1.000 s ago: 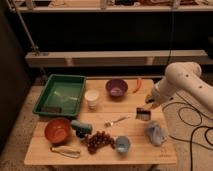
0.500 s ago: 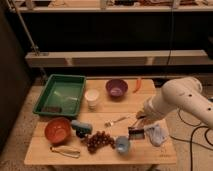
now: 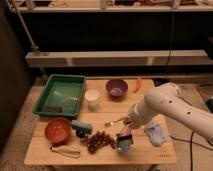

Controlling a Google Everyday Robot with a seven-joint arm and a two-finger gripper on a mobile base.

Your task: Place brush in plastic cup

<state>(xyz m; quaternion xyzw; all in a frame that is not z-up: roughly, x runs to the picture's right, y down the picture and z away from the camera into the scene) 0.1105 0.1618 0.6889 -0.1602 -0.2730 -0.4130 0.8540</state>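
Below dark shelving, over the wooden table (image 3: 40, 150), the gripper (image 3: 125, 131), jaws clamping the brush (image 3: 123, 134), hovers above the plastic cup (image 3: 123, 145).

Dark brush (image 3: 124, 134) held in the shut pincer (image 3: 127, 128), over the light-blue plastic cup (image 3: 124, 144).

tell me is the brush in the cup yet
Not clearly in yet. The shut gripper holds the brush right at the mouth of the upright plastic cup; whether its head is already inside, cannot tell.
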